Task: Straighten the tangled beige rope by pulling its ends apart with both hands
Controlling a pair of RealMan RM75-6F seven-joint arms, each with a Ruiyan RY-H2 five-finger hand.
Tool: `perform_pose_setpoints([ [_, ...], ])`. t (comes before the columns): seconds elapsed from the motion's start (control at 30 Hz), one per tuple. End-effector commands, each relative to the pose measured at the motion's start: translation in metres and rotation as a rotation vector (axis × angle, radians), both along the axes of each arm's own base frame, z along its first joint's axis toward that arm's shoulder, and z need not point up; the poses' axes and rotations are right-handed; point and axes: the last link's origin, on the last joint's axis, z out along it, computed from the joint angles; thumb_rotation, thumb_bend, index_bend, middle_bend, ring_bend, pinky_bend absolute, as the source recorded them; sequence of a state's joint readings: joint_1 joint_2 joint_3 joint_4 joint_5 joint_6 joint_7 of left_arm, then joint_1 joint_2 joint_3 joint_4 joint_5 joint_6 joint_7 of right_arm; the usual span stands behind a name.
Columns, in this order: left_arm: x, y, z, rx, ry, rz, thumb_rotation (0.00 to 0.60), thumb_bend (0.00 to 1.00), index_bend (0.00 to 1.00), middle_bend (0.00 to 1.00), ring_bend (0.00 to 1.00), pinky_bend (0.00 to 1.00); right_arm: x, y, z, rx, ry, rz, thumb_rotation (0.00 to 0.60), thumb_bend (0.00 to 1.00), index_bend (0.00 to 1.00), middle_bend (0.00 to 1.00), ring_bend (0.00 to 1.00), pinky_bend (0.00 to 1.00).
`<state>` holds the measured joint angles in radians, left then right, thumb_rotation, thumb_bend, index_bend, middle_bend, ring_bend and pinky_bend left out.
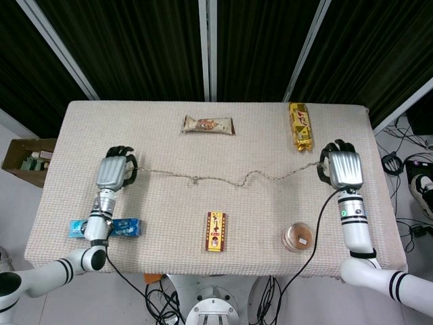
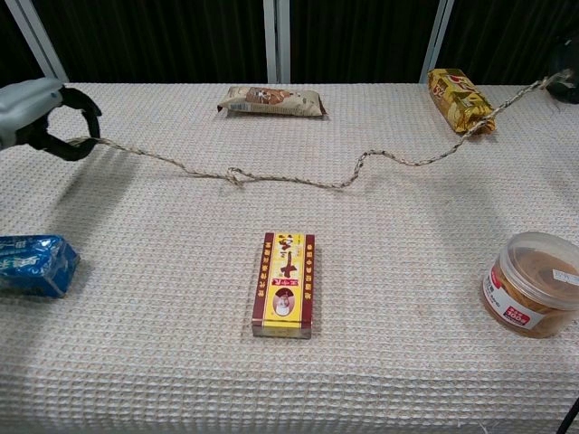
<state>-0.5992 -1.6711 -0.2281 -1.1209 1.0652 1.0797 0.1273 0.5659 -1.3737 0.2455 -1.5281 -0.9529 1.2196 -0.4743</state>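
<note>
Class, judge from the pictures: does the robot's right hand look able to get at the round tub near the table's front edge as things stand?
Probably not yet. The right hand is holding the rope end. Otherwise the tub sits close by with nothing between.

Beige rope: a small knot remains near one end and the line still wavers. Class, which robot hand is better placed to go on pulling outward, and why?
Probably the left robot hand: it has table left beside it, while the right robot hand nears the edge. Rope, knot.
</note>
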Motion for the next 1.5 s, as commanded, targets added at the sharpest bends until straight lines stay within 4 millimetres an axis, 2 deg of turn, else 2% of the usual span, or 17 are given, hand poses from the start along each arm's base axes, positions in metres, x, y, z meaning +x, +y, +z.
perform_pose_setpoints([
  [0.03,-0.018,-0.011,0.011,0.013,0.013,0.025,0.600,0.48,0.60,0.21,0.12,0.12,-0.013,0.005,0.004,0.000,0.010,-0.029,0.600,0.61,0.69,0.37,0.17,0.25],
  [0.2,-0.041,-0.022,0.018,0.015,0.021,0.076,0.600,0.48,0.60,0.21,0.12,0.12,-0.034,0.009,0.008,-0.005,0.027,-0.076,0.600,0.61,0.70,0.37,0.17,0.25],
  [0.47,-0.060,-0.027,0.015,0.006,0.043,0.116,0.600,0.48,0.60,0.21,0.12,0.12,-0.056,0.006,0.001,-0.002,0.069,-0.112,0.600,0.61,0.70,0.37,0.17,0.23],
  [0.8,-0.071,-0.026,0.013,-0.001,0.041,0.148,0.600,0.48,0.60,0.21,0.12,0.12,-0.072,0.004,-0.006,-0.008,0.084,-0.146,0.600,0.61,0.70,0.37,0.17,0.22],
  [1.03,-0.073,-0.026,0.008,-0.008,0.053,0.149,0.600,0.47,0.60,0.21,0.12,0.12,-0.079,0.005,-0.020,0.008,0.079,-0.145,0.600,0.60,0.69,0.37,0.17,0.21],
  [1.2,-0.074,-0.027,0.003,-0.009,0.054,0.152,0.600,0.45,0.58,0.21,0.12,0.12,-0.083,0.005,-0.035,0.013,0.101,-0.131,0.600,0.53,0.66,0.36,0.16,0.19],
  [1.3,-0.074,-0.028,0.001,-0.012,0.059,0.150,0.600,0.41,0.54,0.21,0.12,0.12,-0.085,0.005,-0.043,0.022,0.099,-0.129,0.600,0.48,0.62,0.34,0.15,0.18],
  [1.43,-0.073,-0.030,0.001,-0.007,0.065,0.145,0.600,0.33,0.45,0.20,0.12,0.12,-0.087,0.006,-0.049,0.027,0.107,-0.125,0.600,0.37,0.49,0.31,0.12,0.16],
  [1.5,-0.073,-0.031,0.002,0.002,0.064,0.143,0.600,0.29,0.41,0.20,0.12,0.12,-0.088,0.007,-0.050,0.024,0.111,-0.122,0.600,0.28,0.40,0.28,0.09,0.15],
])
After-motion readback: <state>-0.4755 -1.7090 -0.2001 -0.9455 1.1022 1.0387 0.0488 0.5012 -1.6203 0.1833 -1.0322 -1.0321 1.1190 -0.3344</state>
